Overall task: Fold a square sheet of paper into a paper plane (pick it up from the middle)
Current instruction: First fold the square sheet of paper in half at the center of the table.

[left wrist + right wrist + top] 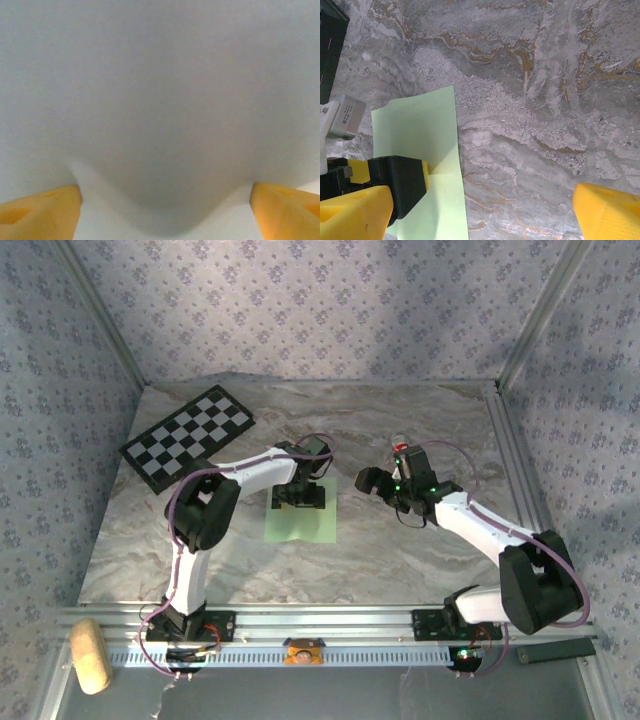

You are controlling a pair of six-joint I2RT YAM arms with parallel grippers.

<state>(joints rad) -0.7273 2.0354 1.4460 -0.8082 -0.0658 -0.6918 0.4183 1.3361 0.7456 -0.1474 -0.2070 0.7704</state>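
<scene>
Left gripper (300,496): jaws spread wide, nothing pinched, planted on the middle of the thin light-green square sheet of paper (300,525), likely to pinch it there. Sheet creased, centre of grey marbled tabletop (420,550). Right gripper (375,480): spread wide, empty, waiting to the sheet's right.

Top external: high behind the arm bases (190,625), looking down over the whole table (420,440). Left wrist: facing down, very close on the square sheet of paper (160,90). Right wrist: higher, downward; all three share that sheet.
</scene>
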